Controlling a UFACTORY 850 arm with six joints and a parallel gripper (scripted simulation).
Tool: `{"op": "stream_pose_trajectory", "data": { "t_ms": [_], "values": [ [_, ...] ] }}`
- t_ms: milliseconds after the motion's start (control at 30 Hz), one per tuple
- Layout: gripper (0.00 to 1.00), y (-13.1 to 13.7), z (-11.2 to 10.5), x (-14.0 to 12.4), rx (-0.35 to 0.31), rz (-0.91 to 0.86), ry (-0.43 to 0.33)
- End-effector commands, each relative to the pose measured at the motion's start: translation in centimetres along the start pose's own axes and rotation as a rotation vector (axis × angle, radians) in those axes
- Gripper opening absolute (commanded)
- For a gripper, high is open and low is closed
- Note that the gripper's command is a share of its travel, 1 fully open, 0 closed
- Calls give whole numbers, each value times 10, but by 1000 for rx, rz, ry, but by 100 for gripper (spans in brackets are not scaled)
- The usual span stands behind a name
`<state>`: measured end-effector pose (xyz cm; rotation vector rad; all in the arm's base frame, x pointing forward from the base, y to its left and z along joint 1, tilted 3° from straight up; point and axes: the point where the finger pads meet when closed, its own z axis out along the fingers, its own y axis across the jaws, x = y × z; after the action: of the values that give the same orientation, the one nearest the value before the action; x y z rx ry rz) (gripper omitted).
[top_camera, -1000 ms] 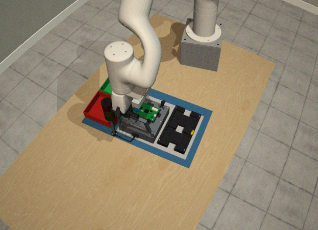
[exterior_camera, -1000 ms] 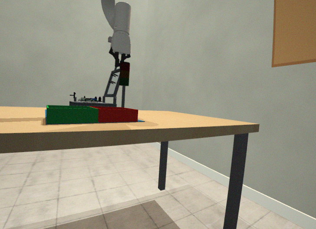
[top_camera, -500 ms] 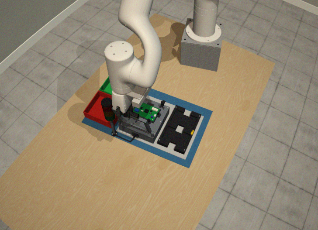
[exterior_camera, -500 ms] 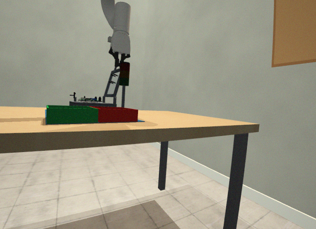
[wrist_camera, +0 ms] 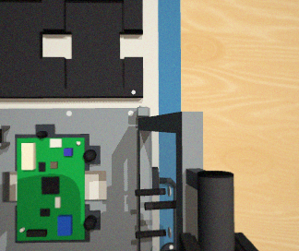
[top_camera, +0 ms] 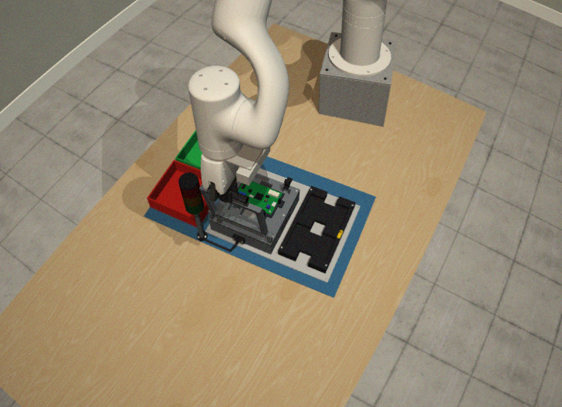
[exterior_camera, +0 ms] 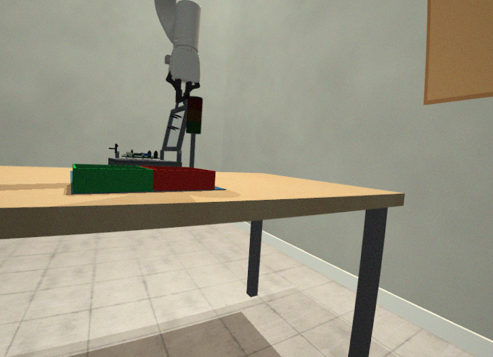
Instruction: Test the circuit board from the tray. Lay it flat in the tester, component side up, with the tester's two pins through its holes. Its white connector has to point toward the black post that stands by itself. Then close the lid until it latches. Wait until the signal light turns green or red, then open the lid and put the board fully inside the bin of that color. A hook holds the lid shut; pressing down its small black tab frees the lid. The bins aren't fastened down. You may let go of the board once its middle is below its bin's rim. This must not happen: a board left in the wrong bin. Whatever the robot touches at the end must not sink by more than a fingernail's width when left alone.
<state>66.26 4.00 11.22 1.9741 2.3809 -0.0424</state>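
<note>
Clenched jaws of your gripper (exterior_camera: 183,93) are empty, just outside the free top edge of the tester's lid (exterior_camera: 173,127), which stands raised and tilted. Below, your circuit board (wrist_camera: 50,188) lies flat in the tester (wrist_camera: 113,138), component side up. Beyond sits the black tray (wrist_camera: 24,69).

A wooden table (exterior_camera: 278,194) is standing on dark legs (exterior_camera: 368,274) over a grey tiled floor (exterior_camera: 119,281). Plain grey-green walls (exterior_camera: 318,86) are enclosing the room, with a pale baseboard (exterior_camera: 398,301) running along the bottom. An orange panel (exterior_camera: 458,43) is hanging at two o'clock.
</note>
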Motion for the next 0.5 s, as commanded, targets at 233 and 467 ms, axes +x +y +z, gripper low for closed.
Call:
{"op": "stream_pose_trajectory", "data": {
  "t_ms": [233, 467],
  "values": [
    [0, -27, -4, 0, -1, 0, 0],
    [0, -46, -3, 0, -1, 0, 0]
  ]
}}
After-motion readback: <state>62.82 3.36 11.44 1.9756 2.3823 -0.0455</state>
